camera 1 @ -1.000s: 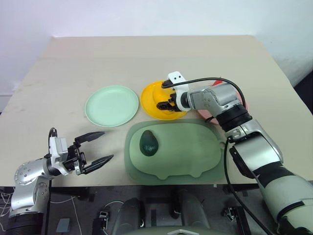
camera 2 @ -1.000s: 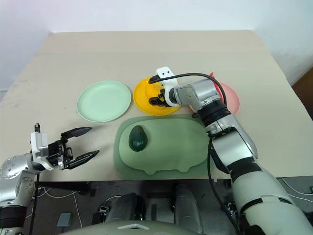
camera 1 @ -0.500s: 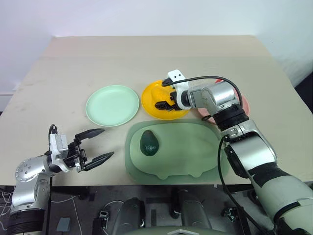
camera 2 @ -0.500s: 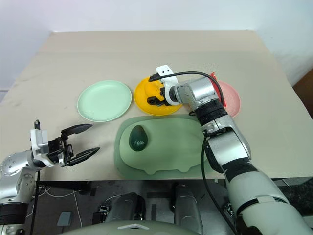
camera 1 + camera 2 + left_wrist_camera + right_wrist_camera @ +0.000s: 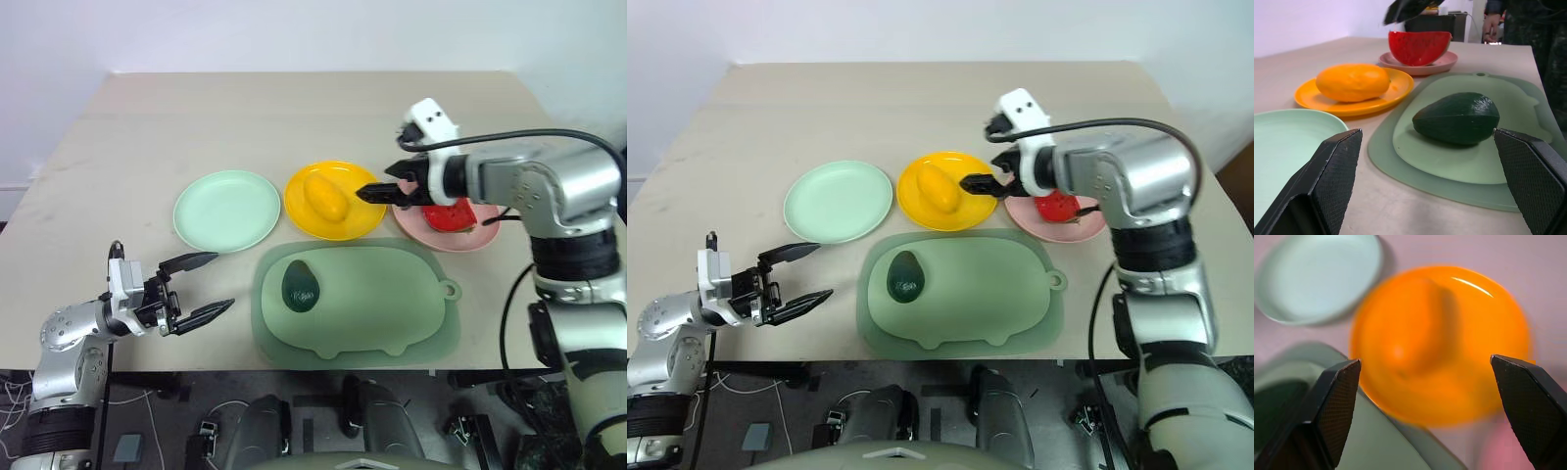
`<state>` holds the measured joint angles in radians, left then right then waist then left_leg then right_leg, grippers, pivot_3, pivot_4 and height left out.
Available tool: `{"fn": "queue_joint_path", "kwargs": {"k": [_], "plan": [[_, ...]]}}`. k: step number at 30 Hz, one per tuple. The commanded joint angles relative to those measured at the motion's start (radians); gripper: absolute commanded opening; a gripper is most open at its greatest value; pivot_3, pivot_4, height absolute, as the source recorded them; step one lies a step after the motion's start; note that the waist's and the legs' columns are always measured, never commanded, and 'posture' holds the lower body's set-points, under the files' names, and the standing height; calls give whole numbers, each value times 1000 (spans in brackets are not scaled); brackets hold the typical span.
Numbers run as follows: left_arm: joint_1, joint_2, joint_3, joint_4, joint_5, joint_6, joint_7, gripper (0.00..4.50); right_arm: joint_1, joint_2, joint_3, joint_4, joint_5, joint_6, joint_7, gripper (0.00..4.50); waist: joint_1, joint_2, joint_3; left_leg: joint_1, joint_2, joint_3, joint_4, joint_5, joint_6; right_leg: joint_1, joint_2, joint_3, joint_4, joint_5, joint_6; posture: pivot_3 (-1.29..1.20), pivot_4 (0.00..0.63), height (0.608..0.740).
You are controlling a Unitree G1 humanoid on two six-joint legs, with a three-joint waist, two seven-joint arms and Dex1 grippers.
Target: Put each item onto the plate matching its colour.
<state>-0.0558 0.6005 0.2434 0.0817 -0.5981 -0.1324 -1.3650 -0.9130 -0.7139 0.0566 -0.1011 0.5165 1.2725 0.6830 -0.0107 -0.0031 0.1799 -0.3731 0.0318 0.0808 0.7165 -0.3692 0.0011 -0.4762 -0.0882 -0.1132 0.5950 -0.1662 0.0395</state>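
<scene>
- Head camera views: table (image 5: 294, 117) seen from above, with three round plates in a row. The mint green plate (image 5: 226, 210) is bare. The yellow plate (image 5: 336, 200) carries the mango (image 5: 325, 198). The pink plate (image 5: 446, 223) carries the watermelon wedge (image 5: 450, 215). Nearer the robot lies a dull green mat (image 5: 355, 304), and the avocado (image 5: 300, 287) rests on the mat's left part.
- Same views, the arms: the right gripper (image 5: 377, 193) hangs above the gap between the yellow and pink plates, its two fingers spread and holding nothing. The left gripper (image 5: 199, 287) waits low at the table's near left edge, jaws wide apart, also holding nothing.
- Left wrist view: the avocado (image 5: 1457, 118) lies on its side, straight ahead between the spread fingers (image 5: 1334, 169). Beyond it sit the mango (image 5: 1353, 82) on its plate and the watermelon wedge (image 5: 1419, 47) on the pink one.
- Right wrist view: the yellow plate (image 5: 1488, 333) and mango (image 5: 1410, 328) sit between the open fingers (image 5: 1334, 401), with the mint green plate (image 5: 1317, 274) to one side.
- Handling: only the avocado is off its plate. It looks like a light, rigid toy with a smooth, rounded skin that could slip. A grip across its widest middle, jaws on the two long sides, seems safest.
</scene>
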Motion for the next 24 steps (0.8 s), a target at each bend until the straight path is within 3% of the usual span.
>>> {"fn": "queue_joint_path", "kwargs": {"k": [1,6,12,16,24], "plan": [[8,4,2,-40,-12,10,1,4500,173,-104,-177,-130,64,-136,127,4457,4,0,0,1,0,-2,0,0,0,2,0,-1,-1,0,0,0,150,733],[4,-8,-20,-51,-13,23,-3,4500,569,-172,-410,-220,54,-515,361,4457,2,0,0,2,0,-1,1,0,0,2,0,0,-2,0,0,0,150,733],[-7,-22,-48,-76,-2,36,20,4500,829,-173,-501,-130,2,-825,503,4457,-1,-1,1,9,0,0,1,0,0,7,1,3,-2,0,0,0,150,733],[-5,-37,-72,-129,17,44,78,4500,922,-172,-506,-52,-42,-973,541,4457,2,-1,1,17,1,-1,0,0,0,14,0,3,-2,-4,3,0,150,733],[18,-130,-179,-368,147,197,426,4500,949,-144,-455,-86,-29,-946,461,4457,6,-1,1,18,0,-1,0,0,0,14,0,5,-2,-1,0,0,150,733]]}}
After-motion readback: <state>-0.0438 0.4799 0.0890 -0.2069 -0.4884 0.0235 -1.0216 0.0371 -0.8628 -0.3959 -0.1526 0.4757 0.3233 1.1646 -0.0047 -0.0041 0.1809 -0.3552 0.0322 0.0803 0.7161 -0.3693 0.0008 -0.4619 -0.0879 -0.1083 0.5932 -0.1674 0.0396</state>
